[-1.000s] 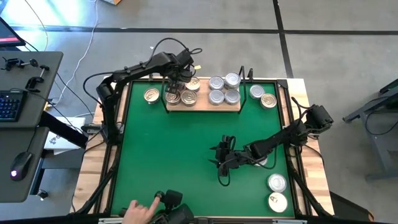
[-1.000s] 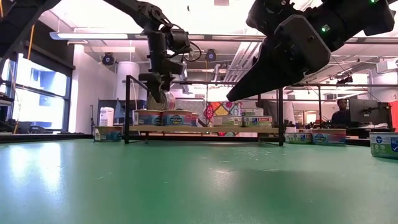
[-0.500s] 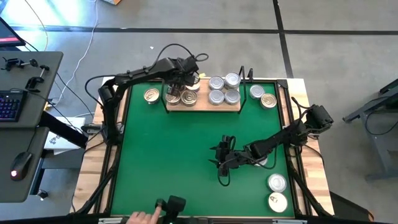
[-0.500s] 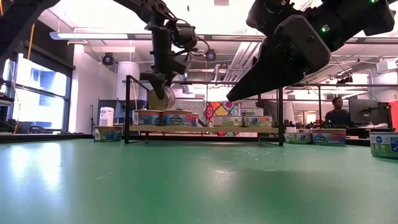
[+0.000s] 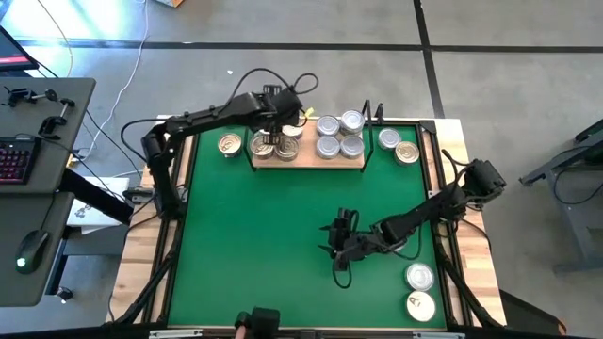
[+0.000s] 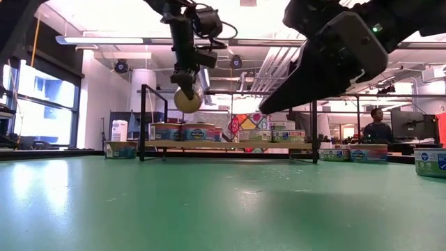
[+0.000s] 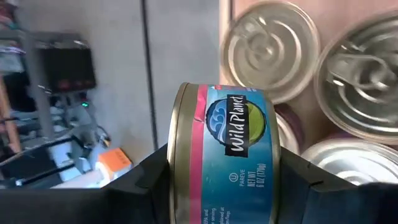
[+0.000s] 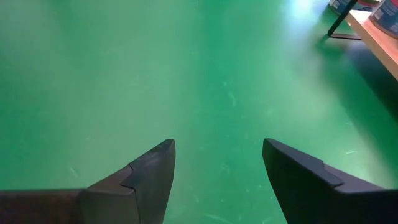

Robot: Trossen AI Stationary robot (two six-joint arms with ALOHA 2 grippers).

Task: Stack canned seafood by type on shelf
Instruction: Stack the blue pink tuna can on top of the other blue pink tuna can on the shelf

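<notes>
my left gripper [image 6: 187, 89] grips a tin [image 7: 224, 155] on edge above the shelf's [image 5: 311, 161] left-end tins, right gripper [image 8: 214, 180] open, empty over the mat

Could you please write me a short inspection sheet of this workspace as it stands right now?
Surface: green mat on a wooden table, bare in the middle.
Job's things: shelf at the far edge with tins on it; loose tins beside both its ends and two near the right arm.
Clutter: nothing seen on the mat.
Grippers: left gripper above the shelf's left end, shut on a Wild Planet tin held on edge; right gripper open over bare mat.
Cables: looped on the left arm.
Surroundings: desk with keyboard and mouse at left; a person far behind.
</notes>
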